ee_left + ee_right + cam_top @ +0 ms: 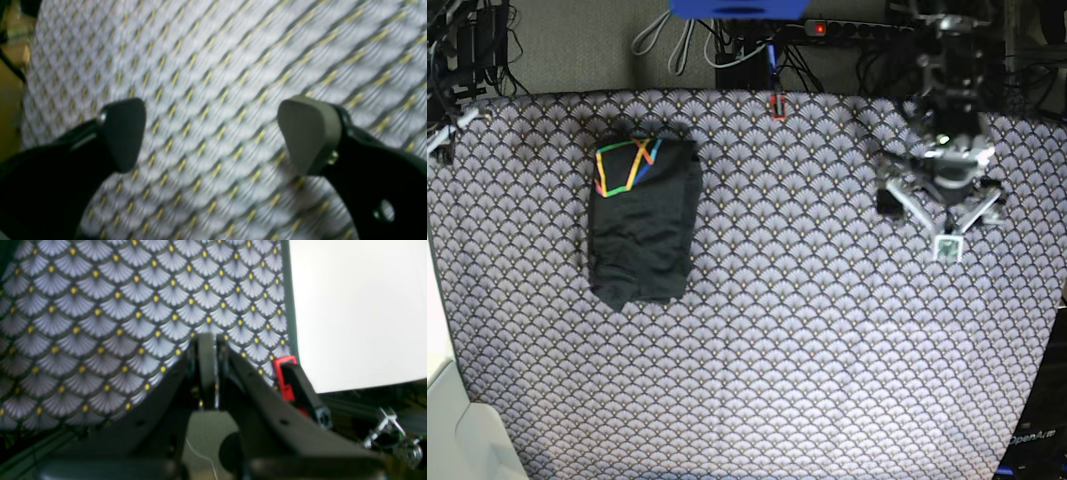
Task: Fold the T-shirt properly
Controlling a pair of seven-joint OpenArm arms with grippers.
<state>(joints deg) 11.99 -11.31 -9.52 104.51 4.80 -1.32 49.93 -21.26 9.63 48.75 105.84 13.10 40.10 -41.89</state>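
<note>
The black T-shirt (642,220) lies folded into a compact rectangle on the left part of the grey fan-scale cloth (777,330), with its multicoloured line print (627,165) on top at the far end. My left gripper (944,205) hovers open and empty over the cloth at the right, far from the shirt. In the left wrist view it (215,133) has only patterned cloth between its fingers (307,133). My right gripper (213,338) is shut and empty over the cloth's edge. A bit of the shirt shows at the upper left edge of the right wrist view.
A white surface (357,306) borders the cloth beside my right gripper. A small red clip (777,103) sits at the cloth's far edge. Cables and a power strip (857,28) run behind the table.
</note>
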